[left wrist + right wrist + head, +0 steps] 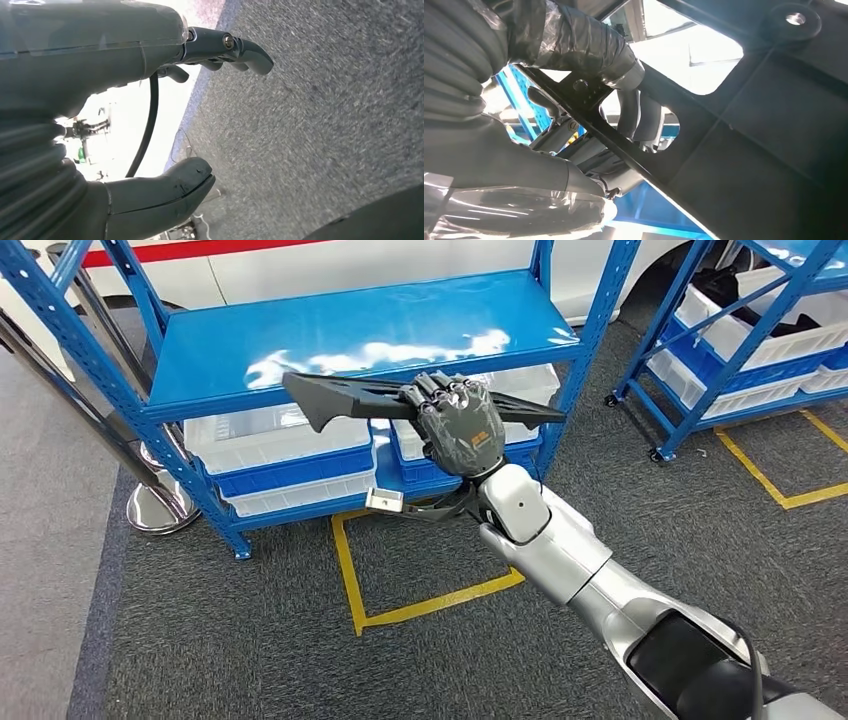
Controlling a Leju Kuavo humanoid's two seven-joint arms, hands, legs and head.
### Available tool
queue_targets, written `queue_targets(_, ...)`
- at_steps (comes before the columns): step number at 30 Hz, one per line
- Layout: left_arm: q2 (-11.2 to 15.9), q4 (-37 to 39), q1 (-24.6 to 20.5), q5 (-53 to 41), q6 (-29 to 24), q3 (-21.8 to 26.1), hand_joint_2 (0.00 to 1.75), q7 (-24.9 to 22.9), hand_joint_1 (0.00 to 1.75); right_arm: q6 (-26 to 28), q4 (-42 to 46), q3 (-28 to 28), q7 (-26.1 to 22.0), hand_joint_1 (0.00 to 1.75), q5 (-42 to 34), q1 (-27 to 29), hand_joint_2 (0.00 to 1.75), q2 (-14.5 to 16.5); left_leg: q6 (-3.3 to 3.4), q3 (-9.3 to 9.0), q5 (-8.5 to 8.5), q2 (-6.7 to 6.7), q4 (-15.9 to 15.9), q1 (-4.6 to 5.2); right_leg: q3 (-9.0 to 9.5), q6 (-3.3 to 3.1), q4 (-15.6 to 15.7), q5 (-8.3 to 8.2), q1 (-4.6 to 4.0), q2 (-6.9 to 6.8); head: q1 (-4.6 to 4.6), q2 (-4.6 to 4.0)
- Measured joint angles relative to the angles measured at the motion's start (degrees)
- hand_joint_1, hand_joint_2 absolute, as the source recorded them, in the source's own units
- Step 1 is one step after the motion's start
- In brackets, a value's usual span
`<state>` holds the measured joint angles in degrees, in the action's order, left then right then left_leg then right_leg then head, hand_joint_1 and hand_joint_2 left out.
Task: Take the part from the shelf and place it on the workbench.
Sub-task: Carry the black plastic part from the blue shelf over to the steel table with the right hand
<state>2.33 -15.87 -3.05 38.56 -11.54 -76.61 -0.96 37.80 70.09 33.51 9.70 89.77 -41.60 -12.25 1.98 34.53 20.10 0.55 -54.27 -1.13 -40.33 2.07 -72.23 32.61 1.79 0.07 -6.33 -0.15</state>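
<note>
Gripping the long black plastic part (pixel 345 400) near its middle, the right hand (pixel 458 424) has its fingers (pixel 440 390) curled over the top edge, holding it in the air just off the front edge of the blue shelf (pixel 300 340). Both ends overhang the hand, so a swing could tilt the part in the grip, or its tapered end could catch the shelf's front right upright (pixel 600 315). The left hand (pixel 150 125) hangs over grey carpet (pixel 325 125), fingers apart and holding nothing.
</note>
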Motion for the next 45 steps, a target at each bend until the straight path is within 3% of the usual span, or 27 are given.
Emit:
queue_targets(1,-0.02,0.0,-0.02,0.01,0.01,0.0,1.75,0.02,0.0,0.0,-0.09,0.0,0.0,1.75,0.0,0.11,1.75,-0.01,-0.26,0.71,-0.09,0.0,-0.59,-0.25,0.5,0.48,0.16,-0.31,0.37,-0.03,0.0,0.0)
queue_targets(4,0.16,0.04,-0.37,0.02,-0.03,0.02,1.75,0.07,0.0,0.0,-0.21,-0.04,0.08,1.75,0.0,0.1,1.75,0.0,-1.79,3.24,0.05,-0.14,-3.38,-1.06,5.27,1.99,8.39,-3.46,1.39,-0.03,-0.04,0.0)
queue_targets(6,0.39,0.08,-0.55,-0.04,-0.04,0.03,1.75,0.02,0.0,0.01,-0.25,-0.07,0.15,1.75,0.0,0.14,1.75,0.01,-3.01,4.41,0.12,-0.38,-4.85,-0.96,6.01,1.2,10.34,-4.13,1.43,0.25,-0.02,0.0)
queue_targets(9,0.44,0.09,-0.49,-0.08,-0.03,0.02,1.75,0.05,0.0,0.0,-0.33,-0.11,0.31,1.75,-0.01,0.22,1.75,-0.02,-4.1,5.07,-0.56,-0.54,-4.75,-1.04,4.65,-1.17,9.51,-5.31,1.13,0.2,0.01,0.0)
queue_targets(10,0.45,0.09,-0.52,-0.07,-0.03,0.02,1.75,0.06,0.0,-0.01,-0.36,-0.11,0.35,1.75,-0.01,0.18,1.75,0.01,-4.25,5.6,0.36,-0.56,-5.34,-1.13,4.02,-1.74,9.6,-5.95,1.06,0.09,0.03,0.0)
queue_targets(11,0.46,0.09,-0.58,-0.08,-0.02,0.02,1.75,0.06,0.0,-0.01,-0.37,-0.11,0.38,1.75,-0.01,0.13,1.75,0.04,-4.26,6.38,2.44,-0.55,-7.13,-1.12,3.25,-2.21,9.73,-6.7,1.0,-0.02,0.06,0.0)
queue_targets(12,0.46,0.09,-0.71,-0.08,-0.02,0.02,1.75,0.07,0.0,-0.01,-0.37,-0.11,0.38,1.75,0.0,0.11,1.75,0.07,-4.14,7.32,5.57,-0.55,-10.24,-1.01,2.42,-2.56,9.83,-7.47,0.9,-0.08,0.1,0.0)
queue_targets(14,0.47,0.09,-0.96,-0.11,-0.02,0.02,1.75,0.03,0.0,-0.01,-0.4,-0.11,0.41,1.75,0.0,0.2,1.75,0.07,-3.72,8.72,11.86,-0.56,-18.19,-0.55,0.61,-2.89,9.91,-8.95,0.46,-0.07,0.1,0.0)
queue_targets(15,0.47,0.09,-1.02,-0.13,0.0,0.01,1.75,-0.02,0.0,-0.01,-0.43,-0.11,0.43,1.75,0.0,0.27,1.75,0.06,-3.46,8.44,13.77,-0.57,-20.96,-0.32,-0.29,-2.96,9.9,-9.66,0.2,-0.07,0.09,0.0)
queue_targets(16,0.47,0.09,-1.01,-0.14,0.04,0.0,1.75,-0.07,0.0,-0.01,-0.45,-0.11,0.44,1.75,0.0,0.34,1.75,0.05,-3.13,6.99,14.63,-0.57,-21.62,-0.1,-1.11,-3.0,9.89,-10.34,-0.06,-0.07,0.09,0.0)
queue_targets(17,0.47,0.09,-0.94,-0.15,0.08,-0.01,1.75,-0.12,0.0,0.0,-0.45,-0.11,0.45,1.75,0.0,0.38,1.75,0.04,-2.7,4.29,14.56,-0.57,-19.87,0.14,-1.83,-2.99,9.89,-11.02,-0.27,-0.06,0.09,0.0)
queue_targets(19,0.47,0.09,-0.82,-0.16,0.18,-0.03,1.75,-0.19,0.0,0.01,-0.38,-0.12,0.47,1.75,0.0,0.21,1.75,0.03,-1.7,-2.93,13.63,-0.57,-11.64,0.68,-2.83,-2.79,9.91,-12.34,-0.47,-0.08,0.1,0.0)
queue_targets(20,0.46,0.09,-0.78,-0.17,0.2,-0.04,1.75,-0.21,0.0,0.02,-0.33,-0.14,0.48,1.75,0.0,0.09,1.75,0.01,-1.3,-5.47,13.21,-0.54,-8.08,0.99,-3.01,-2.52,10.08,-12.98,-0.49,-0.12,0.08,0.0)
queue_targets(21,0.46,0.09,-0.79,-0.17,0.21,-0.04,1.75,-0.22,0.0,0.02,-0.29,-0.15,0.48,1.75,0.0,-0.01,1.75,-0.02,-1.04,-6.87,13.07,-0.51,-5.87,1.23,-3.05,-2.26,10.24,-13.45,-0.49,-0.16,0.07,0.0)
queue_targets(22,0.46,0.09,-0.81,-0.17,0.23,-0.04,1.75,-0.22,0.0,0.02,-0.26,-0.16,0.48,1.75,0.0,-0.06,1.75,-0.05,-0.97,-7.09,13.12,-0.48,-5.14,1.4,-3.01,-2.03,10.4,-13.75,-0.49,-0.21,0.05,0.0)
queue_targets(29,0.43,0.09,-0.74,-0.18,0.23,-0.07,1.75,-0.21,0.0,0.02,-0.26,-0.18,0.48,1.75,0.0,-0.12,1.75,-0.08,-0.86,-6.87,12.48,-0.47,-5.2,1.59,-2.87,-1.67,10.87,-14.28,-0.36,-0.28,0.07,0.0)
queue_targets(31,0.37,0.09,-0.6,-0.18,0.24,-0.1,1.75,-0.21,0.0,0.02,-0.27,-0.17,0.48,1.75,0.0,-0.09,1.75,-0.08,-0.51,-6.33,11.2,-0.49,-5.02,1.65,-2.74,-1.1,12.05,-15.67,-0.29,-0.33,0.07,0.0)
queue_targets(32,0.27,0.09,-0.55,-0.18,0.25,-0.11,1.75,-0.23,0.0,0.01,-0.31,-0.17,0.43,1.75,0.0,-0.1,1.75,-0.09,-0.13,-5.59,9.82,-0.36,-4.61,1.55,-3.14,-0.83,11.83,-14.63,-0.29,-0.3,0.05,0.0)
queue_targets(34,0.07,0.09,-0.42,-0.16,0.28,-0.13,1.75,-0.31,0.0,0.0,-0.61,-0.21,0.26,1.75,0.0,-0.01,1.75,-0.12,0.47,-1.49,5.5,-0.02,-4.06,1.41,-4.39,-0.2,3.13,-8.77,-0.41,-0.19,0.04,0.0)
queue_targets(35,-0.02,0.09,-0.4,-0.13,0.3,-0.13,1.75,-0.34,0.0,-0.01,-0.8,-0.24,-0.05,1.75,0.0,0.01,1.75,-0.12,0.6,0.87,3.51,0.15,-4.04,1.41,-3.93,-0.11,-0.83,-6.13,-0.44,-0.15,0.03,0.0)
queue_targets(36,-0.05,0.09,-0.36,-0.1,0.31,-0.13,1.75,-0.38,0.0,-0.01,-0.99,-0.31,-0.43,1.75,0.0,0.07,1.75,-0.09,0.5,2.98,2.02,0.17,-4.25,1.48,-2.17,-0.07,-3.08,-5.22,-0.49,-0.14,0.04,0.0)
queue_targets(37,-0.07,0.09,-0.39,-0.06,0.32,-0.13,1.75,-0.37,0.0,0.0,-1.05,-0.41,-0.91,1.75,0.0,0.0,1.75,-0.01,0.34,4.02,1.36,0.14,-4.48,1.51,1.52,-0.33,0.21,-5.39,-0.57,-0.17,0.04,0.0)
queue_targets(38,-0.1,0.09,-0.43,-0.04,0.33,-0.13,1.75,-0.3,0.0,0.01,-1.09,-0.59,-1.41,1.75,0.0,-0.11,1.75,0.15,0.13,4.78,0.87,0.1,-4.76,1.58,5.32,-0.64,4.64,-4.33,-0.74,-0.19,0.05,0.0)
queue_targets(40,-0.11,0.09,-0.44,0.0,0.32,-0.13,1.75,0.02,0.0,0.02,-1.16,-1.07,-1.98,1.75,-0.02,-0.33,1.75,0.5,-0.49,5.41,0.02,0.06,-5.05,1.67,10.18,-1.38,11.05,-1.66,-1.12,-0.27,0.05,0.0)
queue_targets(41,-0.11,0.1,-0.41,0.01,0.31,-0.13,1.75,0.2,0.0,0.02,-1.23,-1.29,-2.2,1.75,-0.05,-0.38,1.75,0.66,-0.87,5.44,-0.42,0.06,-4.98,1.64,10.63,-1.75,12.27,-1.25,-1.31,-0.3,0.05,0.0)
queue_targets(43,-0.05,0.12,-0.36,0.06,0.31,-0.11,1.75,0.45,0.0,0.01,-1.42,-1.5,-2.68,1.75,-0.11,-0.41,1.75,0.9,-1.66,5.73,-0.6,-0.04,-5.05,1.45,10.09,-2.7,12.57,-2.34,-1.2,-0.55,0.05,0.0)
queue_targets(45,0.02,0.13,-0.32,0.23,0.33,-0.08,1.75,0.57,0.0,-0.01,-1.6,-1.6,-3.22,1.75,-0.07,-0.41,1.75,1.19,-2.36,7.07,2.57,-0.22,-8.03,1.25,9.21,-3.53,12.95,-3.71,-0.92,-0.79,0.08,0.0)
